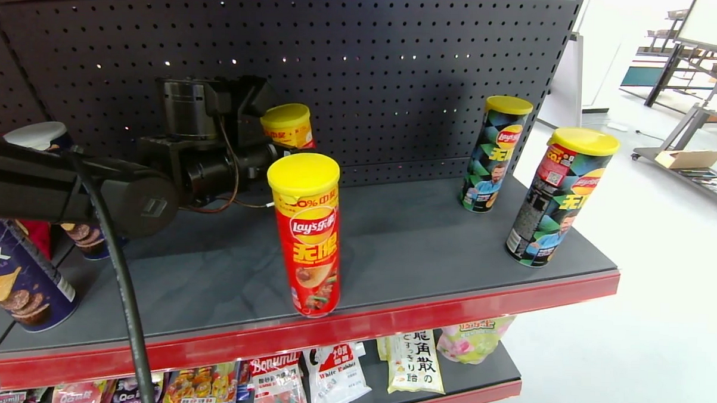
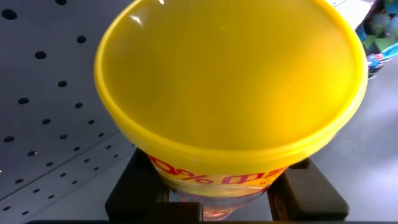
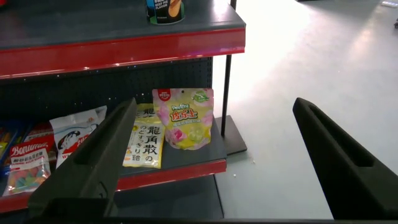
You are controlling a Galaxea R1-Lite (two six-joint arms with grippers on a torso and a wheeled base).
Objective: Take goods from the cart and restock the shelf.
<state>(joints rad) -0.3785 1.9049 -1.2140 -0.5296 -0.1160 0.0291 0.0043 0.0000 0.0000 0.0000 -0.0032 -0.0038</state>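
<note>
My left gripper (image 1: 264, 143) is over the back of the dark top shelf (image 1: 428, 251), close to the pegboard. It is shut on a red chip can with a yellow lid (image 1: 289, 125), held tilted above the shelf. In the left wrist view that can (image 2: 230, 87) sits between the two black fingers (image 2: 134, 186), lid toward the camera. A second red can (image 1: 309, 235) stands upright at the shelf's front edge. My right gripper (image 3: 217, 162) hangs open and empty, low in front of the lower shelf (image 3: 168, 171).
Two dark green-patterned cans (image 1: 495, 155) (image 1: 559, 199) stand at the shelf's right end. Purple cans (image 1: 16, 276) stand at the left. Snack bags (image 3: 183, 118) lie on the lower shelf. Bare shelf surface lies between the red can and the right cans.
</note>
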